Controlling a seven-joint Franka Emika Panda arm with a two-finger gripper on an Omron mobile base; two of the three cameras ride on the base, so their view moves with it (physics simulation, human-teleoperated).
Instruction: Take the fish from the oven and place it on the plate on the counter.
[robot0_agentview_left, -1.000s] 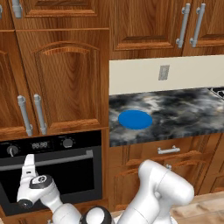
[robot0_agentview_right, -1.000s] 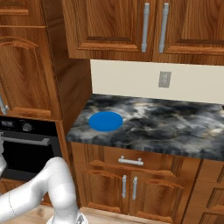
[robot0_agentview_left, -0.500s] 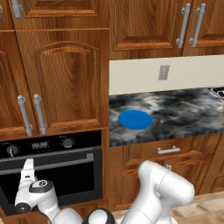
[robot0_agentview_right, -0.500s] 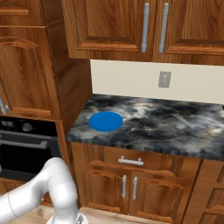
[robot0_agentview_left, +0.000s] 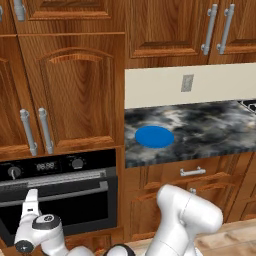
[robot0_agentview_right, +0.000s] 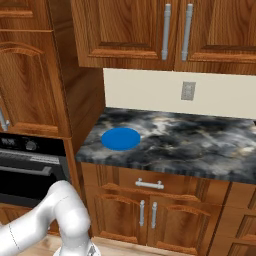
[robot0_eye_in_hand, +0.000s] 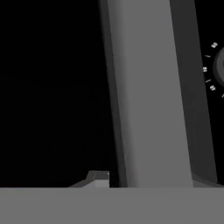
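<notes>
You have wooden cabinets (robot0_agentview_left: 75, 90) across the top of the scene and more cupboards and a drawer (robot0_agentview_right: 150, 185) under the counter (robot0_agentview_right: 200, 145). A cream backsplash with a grey wall outlet (robot0_agentview_right: 188, 90) runs behind the counter. The oven (robot0_agentview_left: 60, 200) sits at the left, below a tall cabinet; its door is slightly open, with the silver bar handle (robot0_agentview_left: 55, 180) across the top. Above the handle you can see two knobs and a small display (robot0_agentview_left: 45, 165), whose digits are too small to read. The fish is not to be seen; with the door only slightly open you cannot tell where it lies inside.

The plate (robot0_agentview_left: 154, 136) lies flat on the counter's left end, near the front edge, with nothing on it.

Your gripper (robot0_agentview_left: 31, 200) is up against the oven front at the handle's left end. In the hand view the handle (robot0_eye_in_hand: 144, 92) runs close past the camera, beside a knob's tick marks (robot0_eye_in_hand: 211, 65). You cannot tell how wide the jaws stand or whether they grip the handle.
</notes>
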